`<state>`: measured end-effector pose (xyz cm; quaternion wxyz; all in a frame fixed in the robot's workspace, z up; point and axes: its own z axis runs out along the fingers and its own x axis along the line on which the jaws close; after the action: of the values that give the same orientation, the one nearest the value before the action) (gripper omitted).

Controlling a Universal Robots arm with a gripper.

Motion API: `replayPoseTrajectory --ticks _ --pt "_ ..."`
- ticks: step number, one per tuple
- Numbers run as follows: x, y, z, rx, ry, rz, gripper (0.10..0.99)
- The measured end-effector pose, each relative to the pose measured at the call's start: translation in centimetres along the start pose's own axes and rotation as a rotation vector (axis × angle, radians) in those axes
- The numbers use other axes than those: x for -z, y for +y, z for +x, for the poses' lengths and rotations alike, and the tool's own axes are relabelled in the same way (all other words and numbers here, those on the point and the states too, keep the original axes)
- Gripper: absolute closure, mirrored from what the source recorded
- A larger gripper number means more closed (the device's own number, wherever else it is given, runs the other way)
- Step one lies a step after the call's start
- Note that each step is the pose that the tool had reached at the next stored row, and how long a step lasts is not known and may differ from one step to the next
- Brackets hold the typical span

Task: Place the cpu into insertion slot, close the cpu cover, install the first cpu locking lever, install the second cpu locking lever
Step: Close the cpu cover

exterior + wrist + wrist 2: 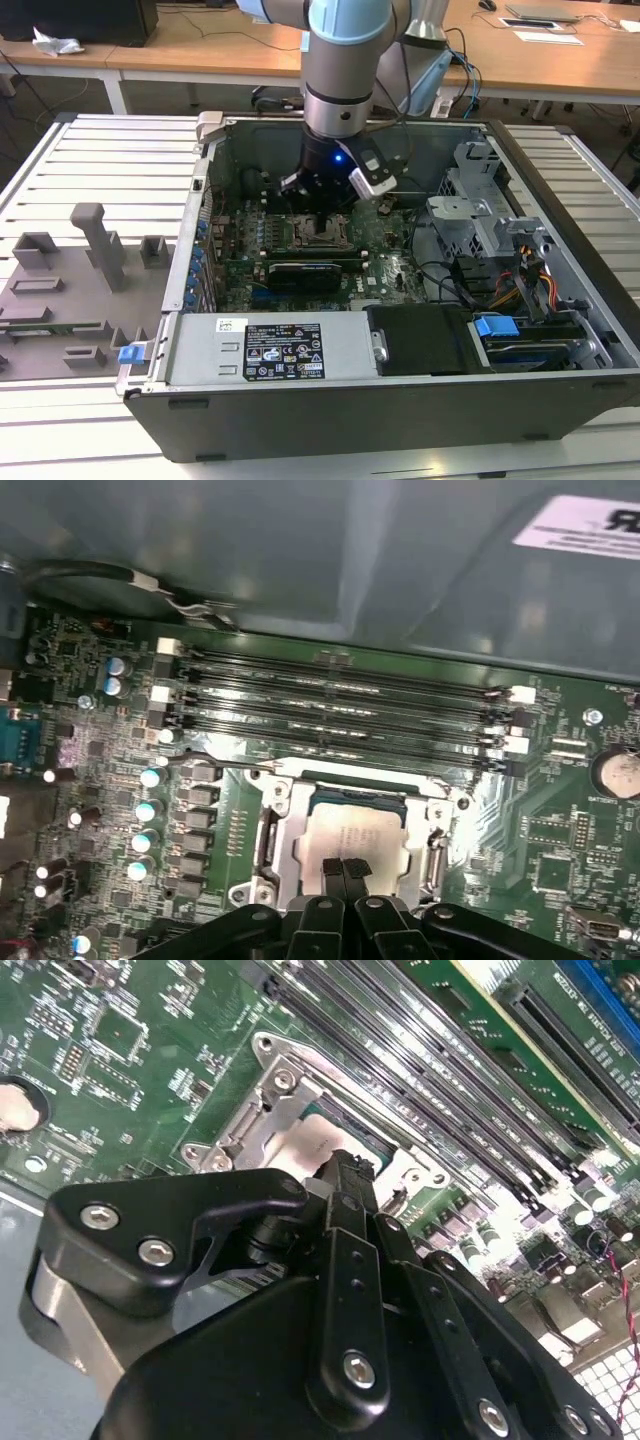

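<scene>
My claw (345, 871) is pressed together, its tips just over the cpu (350, 832), which lies framed by the cpu cover (283, 825). The locking lever (215, 763) beyond the tips looks unlatched, so I judge a skewed push could pop the cover up.

The silver-faced cpu (345, 825) lay flat in the insertion slot (320, 232), with the grey cpu cover (283, 820) lowered flat around it.

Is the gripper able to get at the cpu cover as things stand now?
Probably yes. The gripper hangs just over the cpu, and the cpu cover around it lies bare, with nothing between them.
</scene>
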<state>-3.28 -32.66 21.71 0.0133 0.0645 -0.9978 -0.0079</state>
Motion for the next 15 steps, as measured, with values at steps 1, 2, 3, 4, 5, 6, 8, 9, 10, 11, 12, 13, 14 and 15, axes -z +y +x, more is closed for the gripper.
replayPoseTrajectory --ticks 1,2,3,4,5,6,8,9,10,11,12,13,14,15 --pt "0.00 -0.01 -0.07 0.000 0.0011 0.000 0.980" --pt "0.02 -0.01 -0.09 0.000 0.0016 0.000 0.980" --pt "0.17 0.01 -0.10 0.000 0.0015 0.000 0.980" --pt "0.30 0.03 -0.10 0.000 0.0015 0.000 0.980" --pt "0.56 0.07 -0.10 0.000 0.0016 0.000 0.980" --pt "0.99 0.10 -0.09 0.000 0.0015 0.000 0.980" --pt "1.73 0.12 -0.07 0.000 0.0012 0.002 0.980" --pt "2.09 0.13 -0.06 0.000 0.0011 0.003 0.980" --pt "2.72 0.15 -0.05 0.000 0.0004 0.005 0.980" --pt "3.05 0.15 -0.04 0.000 0.0002 0.006 0.980" --pt "3.21 0.16 -0.04 0.000 0.0000 0.006 0.980" --pt "3.27 0.16 -0.04 0.000 -0.0003 0.006 0.980" --pt "3.28 0.16 -0.03 0.000 -0.0003 0.006 0.980" --pt "3.29 0.16 -0.03 0.000 -0.0001 0.006 0.980"
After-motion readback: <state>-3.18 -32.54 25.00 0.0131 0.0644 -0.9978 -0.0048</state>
